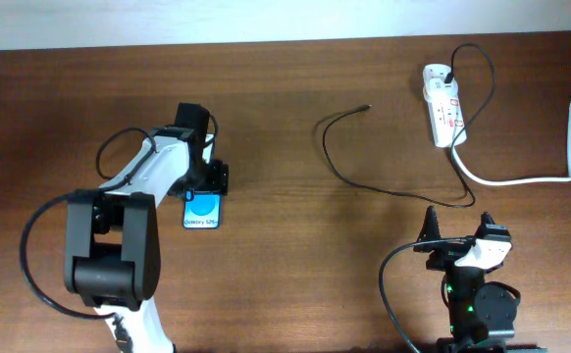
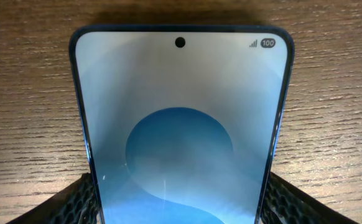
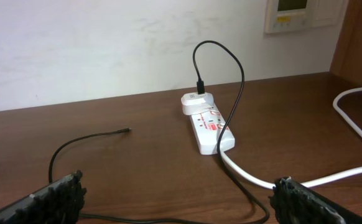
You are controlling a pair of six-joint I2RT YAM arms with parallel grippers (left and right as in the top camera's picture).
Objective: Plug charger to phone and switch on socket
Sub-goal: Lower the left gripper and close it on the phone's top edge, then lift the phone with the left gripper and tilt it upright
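**A:** Steadying the phone (image 1: 202,210) looks like the step in hand. It lies flat on the tabletop (image 1: 285,275), screen up and left of centre. The left gripper (image 1: 205,184) straddles it, with its pads (image 2: 69,205) set against both long edges, clamped on it as far as the wrist view shows.

**B:** And the right gripper (image 1: 459,235)?

**A:** Jaws wide apart, holding nothing, raised on the right side. The charger (image 3: 94,135) lies loose on the wood, its plug tip (image 1: 365,107) well apart from the phone. Its other end runs to the socket (image 1: 444,116) at the far right.

**B:** Next move?

**A:** I judge the right arm must pinch the cable just behind the tip and carry it to the phone's port. The socket's switch comes after.
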